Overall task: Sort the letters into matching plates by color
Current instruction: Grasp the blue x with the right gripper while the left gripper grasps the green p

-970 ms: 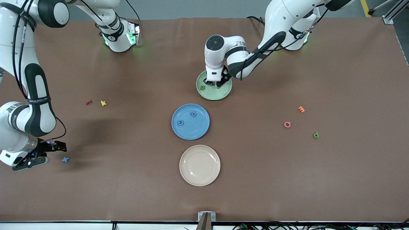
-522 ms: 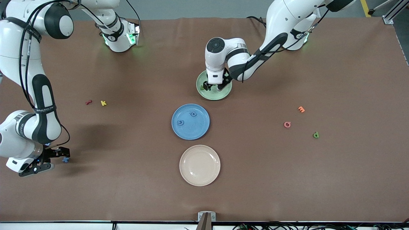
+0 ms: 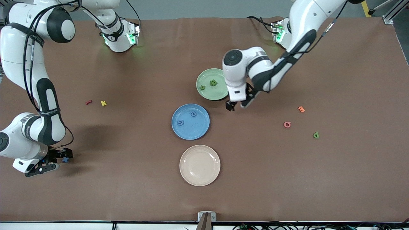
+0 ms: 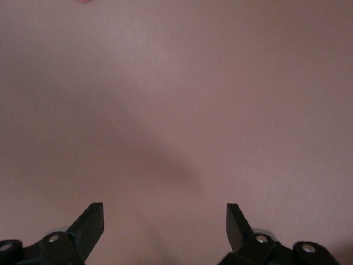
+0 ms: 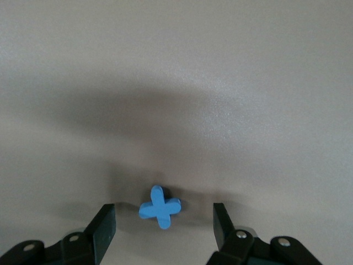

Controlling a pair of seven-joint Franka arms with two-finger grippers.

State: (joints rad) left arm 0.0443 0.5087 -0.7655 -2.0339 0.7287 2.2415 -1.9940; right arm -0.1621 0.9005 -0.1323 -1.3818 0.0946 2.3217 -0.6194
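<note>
At right arm's end of desk (image 3: 127, 198), low down: right end effector (image 3: 60, 158) straddling blue X letter (image 3: 65, 159), fingers parted either side, not yet touching per right wrist view (image 5: 160, 206). Over bare desk just beside green plate (image 3: 204, 92), toward left arm's end: left end effector (image 3: 235, 105), jaws spread wide, nothing held, only desk surface in left wrist view. On green plate: two green letters (image 3: 207, 85). On blue plate (image 3: 198, 132): two blue letters (image 3: 187, 118). Cream plate (image 3: 199, 165) nearer camera than blue plate, nothing on it. Loose at left arm's end: green letter (image 3: 316, 135), pink one (image 3: 287, 124), orange one (image 3: 301, 109). Loose toward right arm's end: red (image 3: 88, 102) and yellow (image 3: 103, 103) letters. Handling guess: X piece small, light, looks rigid, chunky, flat on desk; likely to skid or spin if only one finger lands first. Best hold probably across the centre with pads on two opposing arms, low to desk, squeezing evenly. Little breakage risk. Remaining by this count: X to blue plate, loose green to green plate; pink, orange, red and yellow letters also still loose.
</note>
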